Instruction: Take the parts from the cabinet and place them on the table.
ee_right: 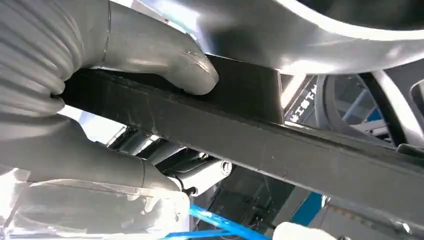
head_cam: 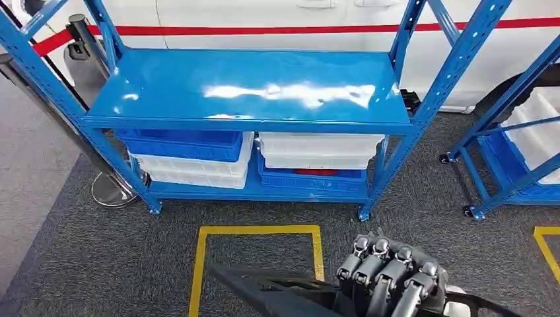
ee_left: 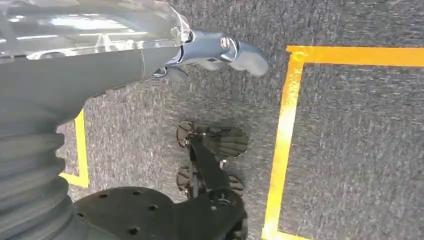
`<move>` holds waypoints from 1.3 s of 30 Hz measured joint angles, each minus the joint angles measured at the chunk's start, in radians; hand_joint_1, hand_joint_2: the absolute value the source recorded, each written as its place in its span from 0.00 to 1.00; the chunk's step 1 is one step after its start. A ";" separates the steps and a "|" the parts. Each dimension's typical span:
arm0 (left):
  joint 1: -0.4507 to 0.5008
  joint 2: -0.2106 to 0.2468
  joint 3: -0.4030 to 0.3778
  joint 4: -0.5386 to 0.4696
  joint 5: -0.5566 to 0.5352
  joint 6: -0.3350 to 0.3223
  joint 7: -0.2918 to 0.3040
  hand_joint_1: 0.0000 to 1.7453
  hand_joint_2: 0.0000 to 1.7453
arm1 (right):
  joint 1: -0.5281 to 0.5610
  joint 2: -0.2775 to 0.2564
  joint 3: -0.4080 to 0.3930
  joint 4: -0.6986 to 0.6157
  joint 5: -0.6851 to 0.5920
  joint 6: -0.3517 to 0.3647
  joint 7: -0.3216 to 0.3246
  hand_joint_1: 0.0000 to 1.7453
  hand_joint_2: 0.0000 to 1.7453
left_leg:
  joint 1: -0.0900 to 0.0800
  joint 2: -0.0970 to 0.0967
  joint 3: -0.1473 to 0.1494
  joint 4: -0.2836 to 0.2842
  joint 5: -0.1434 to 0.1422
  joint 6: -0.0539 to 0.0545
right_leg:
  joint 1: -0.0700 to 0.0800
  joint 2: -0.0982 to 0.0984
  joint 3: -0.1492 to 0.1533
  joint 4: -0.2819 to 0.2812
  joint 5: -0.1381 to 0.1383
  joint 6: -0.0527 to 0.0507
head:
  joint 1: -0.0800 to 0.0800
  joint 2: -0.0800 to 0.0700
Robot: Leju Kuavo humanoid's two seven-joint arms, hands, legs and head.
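Blue steel shelving rack [head_cam: 251, 86], open-sided, on perforated uprights. Upper shelf: glossy blue panel, light reflections across it.

Lower shelf, left stack: blue bin [head_cam: 181, 145] resting on white bin [head_cam: 198, 170].

Lower shelf, right stack: white bin [head_cam: 320, 150] resting on blue bin [head_cam: 310, 179]; something red shows inside the blue one, too hidden to identify.

Floor: dark grey carpet [head_cam: 99, 264], yellow tape square [head_cam: 257, 231] marked in front of the rack. A round metal post base [head_cam: 112, 190] stands just beside the rack's left front foot. A second blue rack [head_cam: 512, 165] on castors stands to the right, well apart, holding white bins.
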 joint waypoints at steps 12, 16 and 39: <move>0.000 -0.007 0.000 0.000 -0.014 -0.006 -0.002 0.00 1.00 | -0.006 0.000 -0.012 0.003 -0.018 0.057 0.000 1.00 1.00 | -0.015 0.067 -0.015 0.022 -0.010 -0.016 | 0.005 -0.070 -0.016 -0.010 0.027 -0.012 | 0.001 0.000; -0.003 -0.009 0.000 0.000 -0.018 -0.005 -0.002 0.00 1.00 | -0.012 0.000 -0.014 0.003 -0.034 0.063 0.000 1.00 1.00 | -0.008 0.035 -0.038 0.085 -0.067 -0.035 | -0.003 -0.040 -0.018 -0.018 0.036 -0.037 | 0.000 0.000; -0.007 0.031 0.083 -0.014 0.076 0.149 -0.009 0.00 1.00 | -0.059 0.003 -0.014 0.037 -0.051 0.006 0.000 1.00 1.00 | -0.005 0.053 -0.018 0.020 -0.004 0.004 | -0.010 -0.035 -0.045 0.055 0.035 0.006 | 0.007 0.000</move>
